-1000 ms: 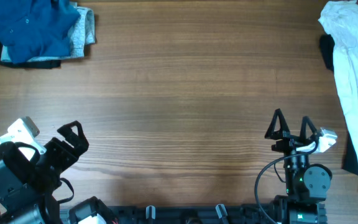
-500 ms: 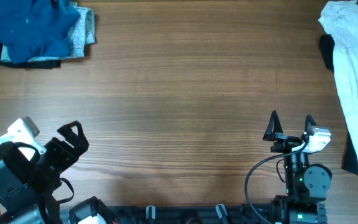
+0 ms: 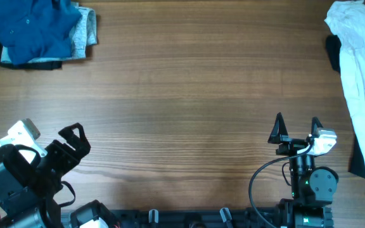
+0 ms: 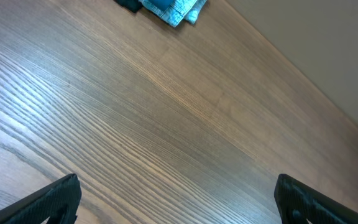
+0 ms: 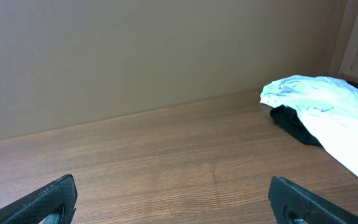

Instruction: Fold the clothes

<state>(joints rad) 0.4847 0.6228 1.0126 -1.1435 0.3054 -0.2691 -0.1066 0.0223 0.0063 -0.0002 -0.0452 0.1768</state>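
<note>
The blue top lies bunched in the far left corner of the table. My left gripper and right gripper both stand wide open, empty. It looks soft and floppy, so I would pinch its edge.

Wooden table with clothes, white garment
</note>
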